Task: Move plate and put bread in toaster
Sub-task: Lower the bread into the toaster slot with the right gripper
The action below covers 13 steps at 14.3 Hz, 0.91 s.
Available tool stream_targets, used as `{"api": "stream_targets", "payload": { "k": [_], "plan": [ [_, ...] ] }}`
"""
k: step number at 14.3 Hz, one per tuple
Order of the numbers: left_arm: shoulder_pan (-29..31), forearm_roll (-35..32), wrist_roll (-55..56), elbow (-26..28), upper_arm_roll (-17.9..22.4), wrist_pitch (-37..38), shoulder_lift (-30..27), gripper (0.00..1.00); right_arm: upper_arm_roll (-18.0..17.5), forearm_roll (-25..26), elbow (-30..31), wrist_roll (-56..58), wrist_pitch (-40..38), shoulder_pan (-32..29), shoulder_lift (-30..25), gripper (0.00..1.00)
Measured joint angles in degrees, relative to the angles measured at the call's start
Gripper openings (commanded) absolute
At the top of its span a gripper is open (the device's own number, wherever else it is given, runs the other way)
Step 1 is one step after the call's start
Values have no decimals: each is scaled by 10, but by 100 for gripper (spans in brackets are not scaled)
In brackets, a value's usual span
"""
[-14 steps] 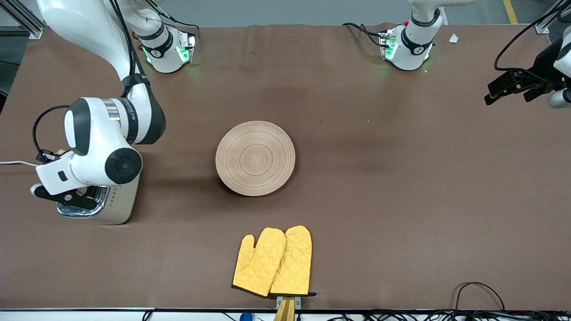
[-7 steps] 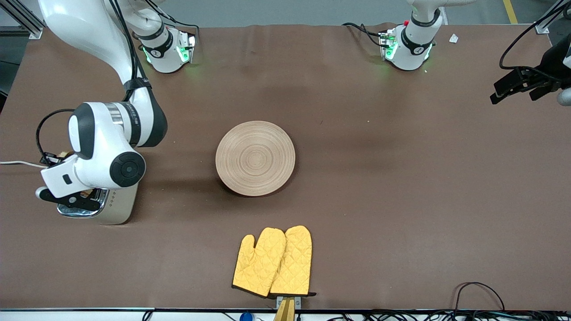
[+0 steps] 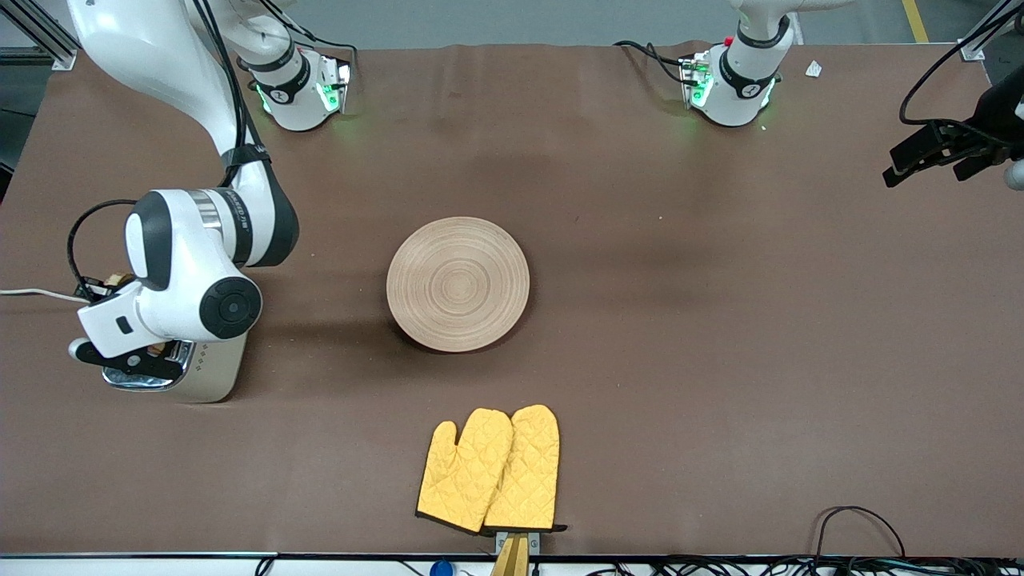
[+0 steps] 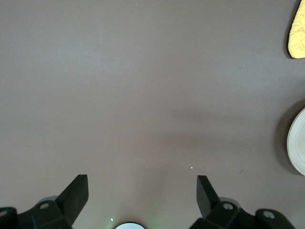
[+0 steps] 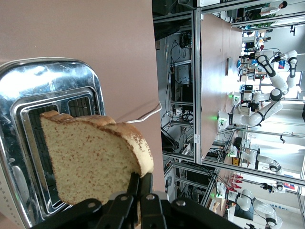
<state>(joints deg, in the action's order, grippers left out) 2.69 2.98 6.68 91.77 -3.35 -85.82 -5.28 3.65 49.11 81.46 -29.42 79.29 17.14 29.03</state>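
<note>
While the right gripper [image 5: 139, 200] is hanging over the toaster [image 3: 180, 370] at the right arm's end of the table, its fingers are pinching the bread [image 5: 90, 157] by one crust edge. The slice is tilting just above the chrome top, over the slots [image 5: 62, 143] and not seated in either. The white cord [image 3: 32, 293] is running off from the toaster's nine o'clock side. The plate [image 3: 458, 284] is lying bare at mid-table, at the toaster's two o'clock. A pair of yellow oven mitts [image 3: 490, 470] is sitting at the plate's six o'clock, nearer the front camera. The left gripper [image 4: 143, 191] is waiting over bare table at the left arm's end, fingers spread wide and gripping nothing.
</note>
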Motion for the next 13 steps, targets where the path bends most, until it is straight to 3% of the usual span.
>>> {"api": "stream_targets", "payload": {
  "k": [13],
  "plan": [
    [3, 0, -32, -10, 0, -8, 10, 100, 0, 1, 19, 0, 32, -7, 10, 0]
  ]
}}
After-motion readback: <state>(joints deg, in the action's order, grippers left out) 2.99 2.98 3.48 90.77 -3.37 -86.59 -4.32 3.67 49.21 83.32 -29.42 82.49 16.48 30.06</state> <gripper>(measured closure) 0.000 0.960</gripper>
